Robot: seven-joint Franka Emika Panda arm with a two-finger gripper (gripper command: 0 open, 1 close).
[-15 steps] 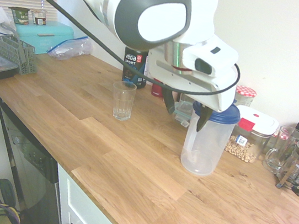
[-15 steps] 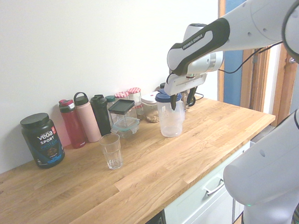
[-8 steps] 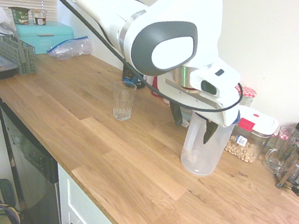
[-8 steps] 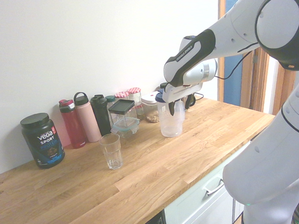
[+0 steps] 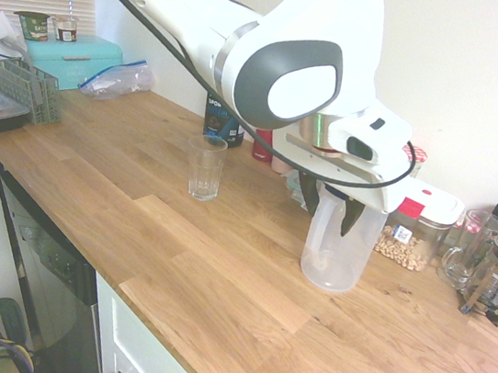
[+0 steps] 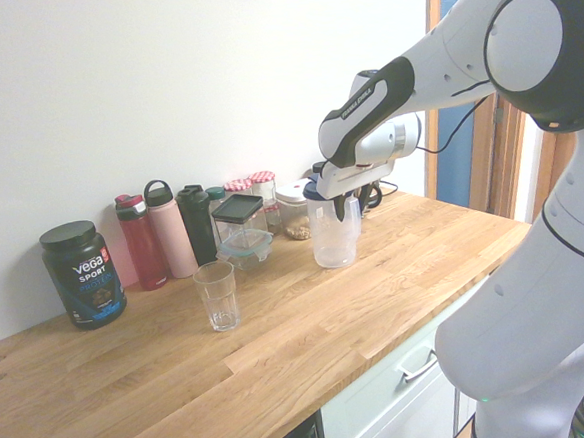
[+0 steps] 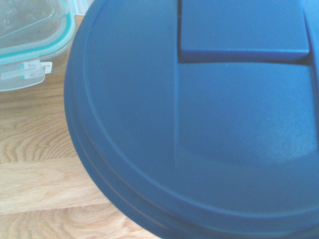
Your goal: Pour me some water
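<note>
Gripper (image 5: 327,218) lower, fingers closer together around pitcher (image 5: 340,246).

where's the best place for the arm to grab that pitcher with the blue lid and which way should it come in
Probably the handle of the pitcher, from above: the pitcher stands upright, and its handle runs down one side below the wide round lid, giving the gripper something narrower than the body to close on.

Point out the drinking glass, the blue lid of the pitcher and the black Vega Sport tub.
Drinking glass (image 5: 205,169): first exterior view, front of its body.
Blue lid (image 7: 129,109): wrist view, its flat top.
Black Vega Sport tub (image 6: 88,278): second exterior view, its labelled side.
</note>
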